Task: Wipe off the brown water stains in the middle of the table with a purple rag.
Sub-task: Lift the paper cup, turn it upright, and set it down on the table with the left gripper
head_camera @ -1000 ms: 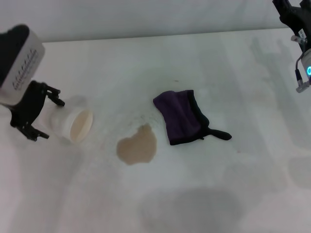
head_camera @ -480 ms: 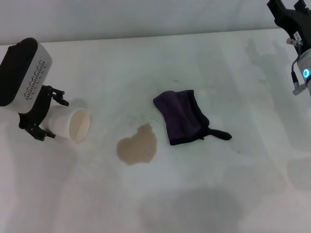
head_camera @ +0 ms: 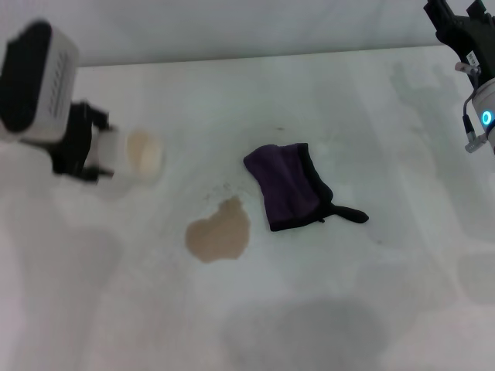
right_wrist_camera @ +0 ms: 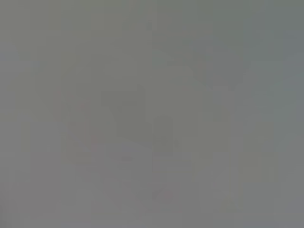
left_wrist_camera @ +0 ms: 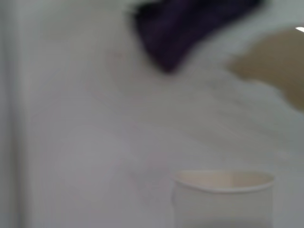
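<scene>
The brown water stain point(head_camera: 219, 230) is a tan blotch in the middle of the white table point(head_camera: 348, 116). The purple rag point(head_camera: 290, 185) lies crumpled just to its right, with its black loop tab pointing right. My left gripper point(head_camera: 97, 148) is at the left, closing on a white paper cup point(head_camera: 133, 153) that has its mouth turned toward the middle of the table. The left wrist view shows the cup's rim point(left_wrist_camera: 223, 197), the rag point(left_wrist_camera: 185, 28) and the stain point(left_wrist_camera: 275, 66). My right gripper point(head_camera: 462, 31) hangs at the far right corner, away from the rag.
The table's far edge meets a grey wall along the top of the head view. Faint grey smudges mark the tabletop at the right and front. The right wrist view shows only plain grey.
My left gripper is closing on the paper cup and has moved it toward the back of the table. The right arm shifted slightly. Rag and stain have not moved.
</scene>
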Robot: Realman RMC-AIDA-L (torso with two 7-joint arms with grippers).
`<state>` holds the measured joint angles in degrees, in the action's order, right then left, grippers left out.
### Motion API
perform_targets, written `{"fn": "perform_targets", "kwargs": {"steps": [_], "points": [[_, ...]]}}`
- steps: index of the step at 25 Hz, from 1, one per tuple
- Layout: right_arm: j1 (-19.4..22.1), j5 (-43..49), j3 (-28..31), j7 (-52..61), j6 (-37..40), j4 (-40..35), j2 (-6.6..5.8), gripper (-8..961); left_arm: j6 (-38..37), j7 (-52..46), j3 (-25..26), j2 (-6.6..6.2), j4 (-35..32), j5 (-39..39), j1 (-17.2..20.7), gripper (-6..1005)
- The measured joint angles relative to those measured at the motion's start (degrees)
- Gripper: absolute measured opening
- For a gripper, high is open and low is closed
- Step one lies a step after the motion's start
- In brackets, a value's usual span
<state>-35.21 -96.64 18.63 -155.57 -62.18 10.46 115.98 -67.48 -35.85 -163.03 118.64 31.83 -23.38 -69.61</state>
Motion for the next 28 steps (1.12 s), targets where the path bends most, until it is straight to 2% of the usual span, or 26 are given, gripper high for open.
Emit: {"fn": "perform_targets", "kwargs": {"steps": [6,11,13,16,17,20,25,28], "points": [[0.2,2.8,0.0,0.0,-0.5,-0.4,-0.3,846,-1.9,-4.0,0.0,0.16,4.0,17.6,2.4,692],[1.2,5.3,0.0,0.0,-1.3,-0.7,-0.32,846,-3.4,-12.6,0.0,0.17,2.7,38.0,8.5,655],[1.7,6.0,0.0,0.0,-2.0,-0.8,-0.39,846,-4.7,-15.6,0.0,0.0,-0.8,50.7,13.4,642],[2.6,7.6,-0.1,0.1,-3.4,-1.3,-0.59,846,-5.3,-14.8,0.0,-0.09,-7.6,65.8,20.1,625],[2.8,8.3,-0.1,0.3,-3.8,-1.6,-0.62,846,-5.3,-13.2,0.0,0.06,-11.4,72.2,23.1,620],[3.4,10.4,-0.1,1.2,-5.1,-2.3,-0.71,846,-5.0,-6.7,0.0,0.23,-20.8,84.0,28.9,614],[4.1,14.1,-0.1,1.5,-7.0,-3.7,-0.84,845,-3.8,6.2,0.1,0.68,-34.2,93.0,35.0,613],[4.4,16.0,-0.1,1.5,-8.0,-3.9,-0.91,845,-1.4,11.5,0.1,1.0,-40.1,97.4,37.1,613]]}}
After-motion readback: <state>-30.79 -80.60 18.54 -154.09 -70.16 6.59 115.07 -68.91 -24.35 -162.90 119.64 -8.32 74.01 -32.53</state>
